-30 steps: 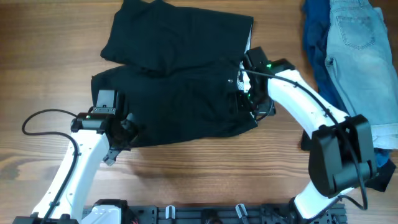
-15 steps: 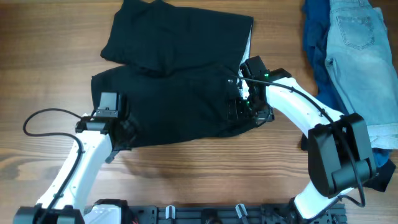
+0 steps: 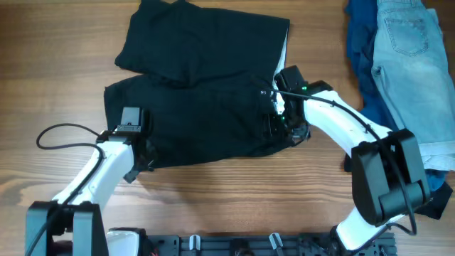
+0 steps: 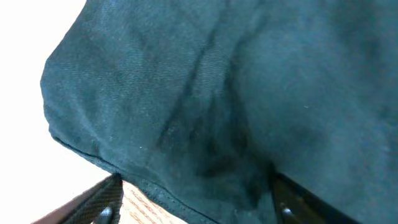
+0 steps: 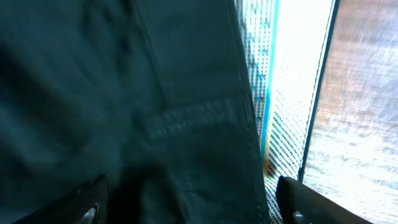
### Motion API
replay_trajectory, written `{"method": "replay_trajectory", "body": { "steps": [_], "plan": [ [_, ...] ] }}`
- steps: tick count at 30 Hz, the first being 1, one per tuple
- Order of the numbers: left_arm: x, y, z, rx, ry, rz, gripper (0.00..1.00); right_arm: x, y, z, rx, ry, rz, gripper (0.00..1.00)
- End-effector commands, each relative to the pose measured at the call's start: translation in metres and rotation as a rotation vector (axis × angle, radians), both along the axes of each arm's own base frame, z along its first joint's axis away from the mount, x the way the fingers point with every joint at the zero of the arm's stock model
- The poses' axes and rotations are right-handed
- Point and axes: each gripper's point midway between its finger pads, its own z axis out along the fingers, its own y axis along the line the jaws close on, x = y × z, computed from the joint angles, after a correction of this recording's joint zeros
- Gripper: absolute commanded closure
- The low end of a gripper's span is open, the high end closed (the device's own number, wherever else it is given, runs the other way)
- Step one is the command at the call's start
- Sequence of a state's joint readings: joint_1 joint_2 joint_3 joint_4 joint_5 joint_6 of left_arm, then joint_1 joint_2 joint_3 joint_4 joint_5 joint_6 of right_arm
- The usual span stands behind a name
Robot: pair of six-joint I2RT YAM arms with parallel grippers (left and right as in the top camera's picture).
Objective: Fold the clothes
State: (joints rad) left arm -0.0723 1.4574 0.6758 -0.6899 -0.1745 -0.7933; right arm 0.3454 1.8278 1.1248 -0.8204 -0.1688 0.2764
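Since a moment ago the left arm has slid slightly rightward over the wooden table [image 3: 57, 64]. Its pincer [image 3: 142, 148] is spread wide at the lower hem of the black shorts [image 3: 199, 107]. No writing is legible. The right pincer [image 3: 282, 129], likewise released, straddles the waistband beside the pale mesh lining [image 5: 273, 124]. Denim shorts [image 3: 412, 64] and a dark blue garment [image 3: 359, 35] lie far right.
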Motion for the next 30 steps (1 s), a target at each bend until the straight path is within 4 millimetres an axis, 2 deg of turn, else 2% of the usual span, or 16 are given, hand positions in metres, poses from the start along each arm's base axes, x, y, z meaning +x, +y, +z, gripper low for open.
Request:
{"method": "replay_trajectory", "body": {
  "steps": [1,5,8,10,11,12,14,16,19,23,26,30],
  "plan": [
    [-0.005,0.004,-0.008,0.025,0.035,-0.004,0.31,-0.009,-0.001,-0.004,0.002,0.017,-0.009,0.21],
    [-0.005,0.006,-0.01,0.037,0.04,-0.003,0.41,-0.009,-0.001,-0.004,0.003,0.017,-0.014,0.38],
    [-0.003,0.007,-0.009,0.047,0.03,-0.002,0.69,-0.009,-0.001,-0.004,0.002,0.018,-0.023,0.55],
    [0.0,0.007,-0.009,0.047,0.018,-0.002,0.75,-0.009,-0.001,-0.004,-0.002,0.02,-0.036,0.67],
    [0.001,0.007,-0.009,0.047,0.012,-0.001,0.82,-0.009,-0.001,-0.004,-0.002,0.021,-0.037,0.71],
    [0.004,0.008,-0.008,0.049,0.003,-0.001,0.95,-0.009,-0.001,-0.004,-0.002,0.021,-0.037,0.79],
    [0.008,0.009,-0.008,0.058,-0.015,0.001,0.96,-0.009,-0.001,-0.004,-0.001,0.018,-0.037,0.9],
    [0.01,0.011,-0.007,0.071,-0.026,0.002,0.96,-0.007,-0.001,-0.003,0.001,0.014,-0.039,0.96],
    [0.011,0.011,-0.006,0.071,-0.027,-0.012,0.96,-0.004,-0.004,0.002,0.008,-0.002,-0.05,0.96],
    [0.01,0.008,0.001,0.06,-0.028,-0.051,0.96,0.003,-0.012,0.022,0.026,-0.053,-0.077,0.96],
    [0.012,0.006,0.017,0.049,-0.053,-0.051,0.96,0.006,-0.018,0.048,0.046,-0.119,-0.083,0.96],
    [0.015,0.006,0.042,0.047,-0.104,-0.05,0.96,0.003,-0.02,0.07,0.061,-0.168,-0.077,0.95]
  ]
}}
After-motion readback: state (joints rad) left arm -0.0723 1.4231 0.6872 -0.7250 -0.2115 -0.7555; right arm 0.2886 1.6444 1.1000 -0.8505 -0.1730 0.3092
